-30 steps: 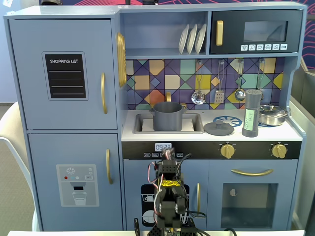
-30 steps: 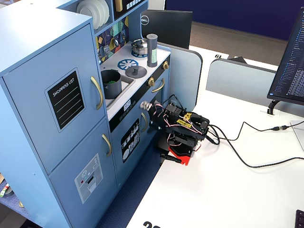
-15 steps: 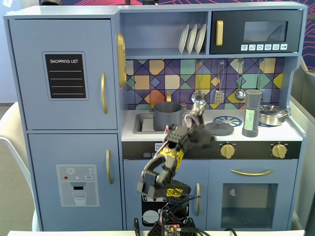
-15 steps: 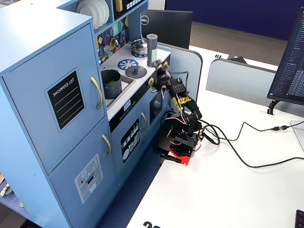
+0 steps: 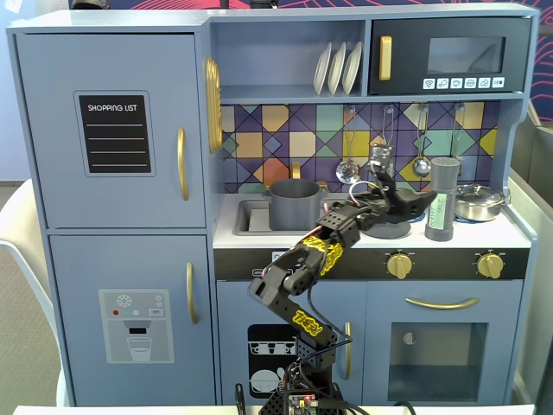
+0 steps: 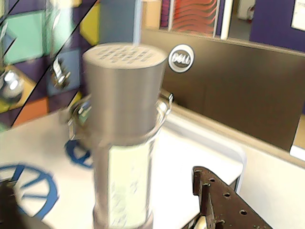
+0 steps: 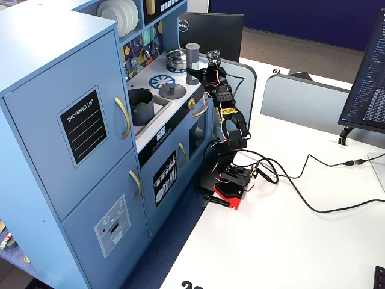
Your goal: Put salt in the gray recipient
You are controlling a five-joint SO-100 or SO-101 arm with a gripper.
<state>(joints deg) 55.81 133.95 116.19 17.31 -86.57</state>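
My tool (image 5: pixel 422 201) reaches over the toy kitchen's worktop (image 5: pixel 510 232) toward the salt shaker (image 5: pixel 441 199), which stands upright on the worktop, just beside the shiny steel pan (image 5: pixel 478 201) in a fixed view. I come at it level and at mid-height, because a tall slim cylinder like this tips easily if nudged near the top. In that view my fingertips look close to the shaker's side, though I cannot tell if they touch it.

In the wrist view the shaker (image 6: pixel 125 124) fills the middle of the picture, label facing me, with one of my fingers (image 6: pixel 224 200) low and beside it, clear of its side. So I judge the tool is spread and holding nothing, with the shaker lined up between the fingers and the grasp not yet made. The other finger is a dark blur in the lower left corner there.

The gray pot (image 5: pixel 295 204) sits in the sink, well apart from the shaker, on the far side of the flat knobbed lid (image 5: pixel 386 226) that lies on the burner beside the shaker. In the other fixed view the pot (image 7: pixel 141 106) shows an open mouth with something green inside, so nothing blocks pouring. Carrying the shaker there means lifting it over the lid, and a firm grip low on the body would help before tilting it.
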